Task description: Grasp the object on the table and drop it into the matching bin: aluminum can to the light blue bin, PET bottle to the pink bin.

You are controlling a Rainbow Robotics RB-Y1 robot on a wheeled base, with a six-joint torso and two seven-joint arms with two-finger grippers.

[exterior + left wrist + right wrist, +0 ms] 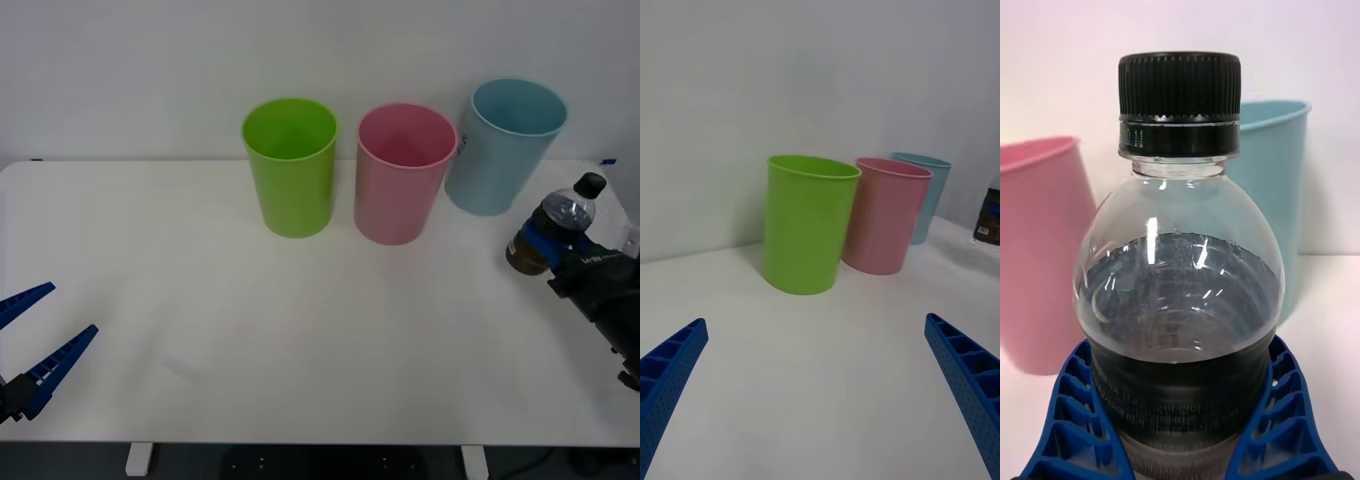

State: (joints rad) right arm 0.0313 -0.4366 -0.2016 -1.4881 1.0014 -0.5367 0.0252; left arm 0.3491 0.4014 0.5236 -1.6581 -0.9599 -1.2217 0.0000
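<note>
PET bottle (pixel 556 226) clamped in the right gripper (pixel 545 243)
Light blue bin (pixel 503 146) and pink bin (pixel 402 172) just beyond it; left gripper (pixel 35 335) spread wide, holding nothing

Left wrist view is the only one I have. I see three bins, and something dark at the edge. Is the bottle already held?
Observer: Yes. The right gripper is shut on the PET bottle, its blue fingers on the lower body.
Operator: Where is it from the pink bin?
Observer: The bottle is at the table's right side, in front of the light blue bin; the pink bin stands to that bin's left.
Operator: Is the cap on?
Observer: Yes, the black cap is on, and the bottle is about upright.
</note>
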